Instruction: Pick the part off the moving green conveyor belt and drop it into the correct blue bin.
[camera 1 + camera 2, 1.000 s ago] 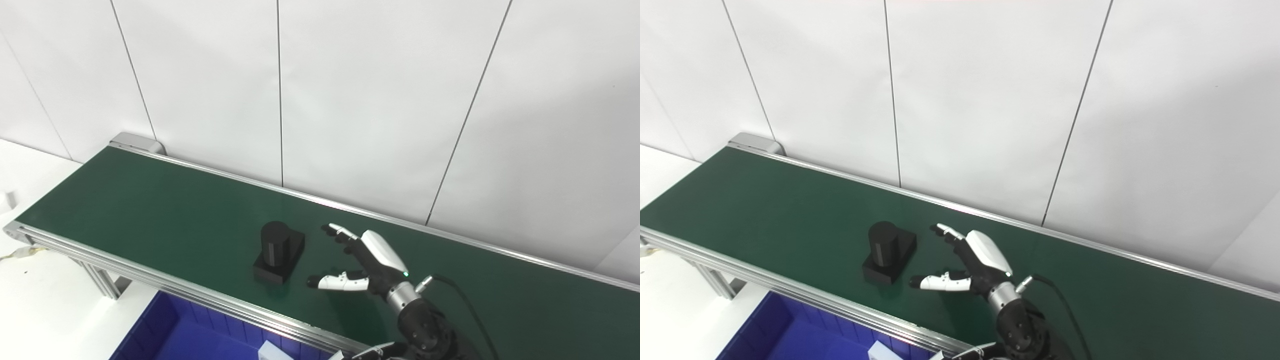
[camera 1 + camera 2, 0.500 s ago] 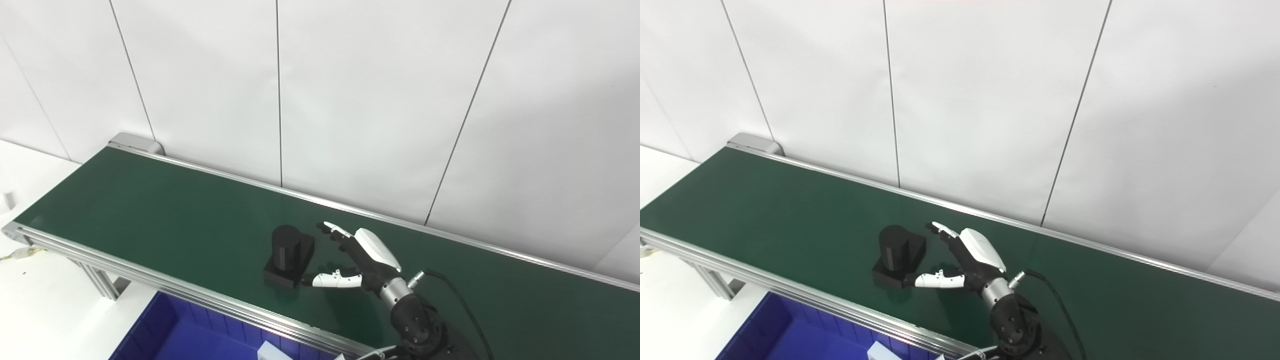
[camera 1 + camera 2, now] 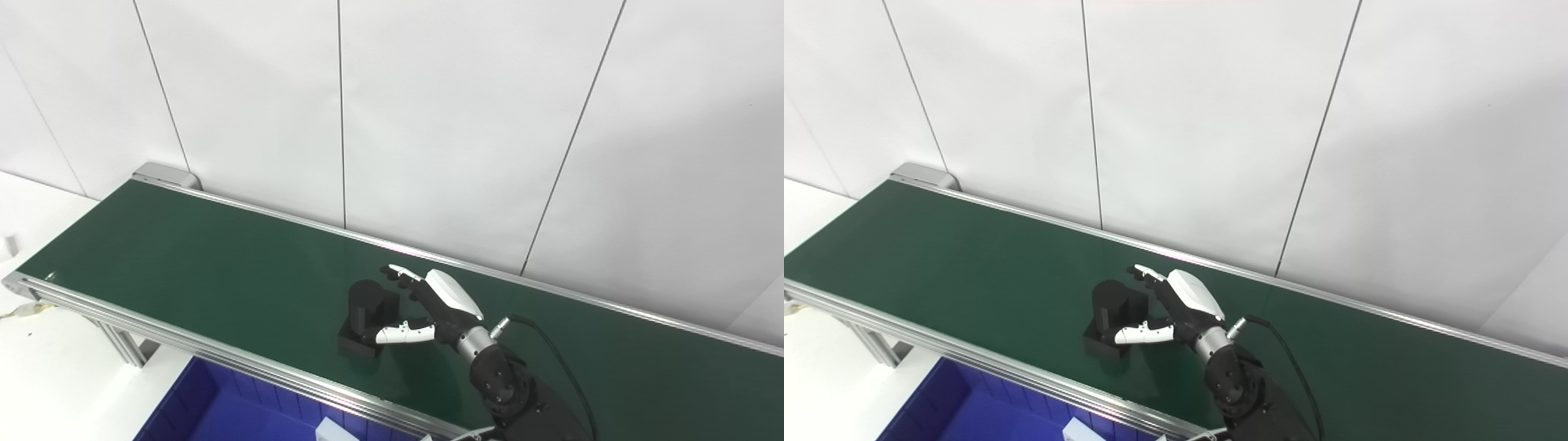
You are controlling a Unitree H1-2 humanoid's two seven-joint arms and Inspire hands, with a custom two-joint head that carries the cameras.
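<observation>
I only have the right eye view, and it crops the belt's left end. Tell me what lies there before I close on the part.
Observer: In the left eye view the conveyor belt ends in a metal frame corner.
Operator: Report anything beside that corner.
Observer: A yellowish cable lies on the white table just below it.
Operator: Check further up that edge.
Observer: A small white object sits there, cut off by the picture's edge. I cannot tell what it is.

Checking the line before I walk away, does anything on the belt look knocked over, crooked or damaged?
Nothing stands out. The black part stands upright on the green belt, and the right hand reaches around it, fingers apart.
</observation>
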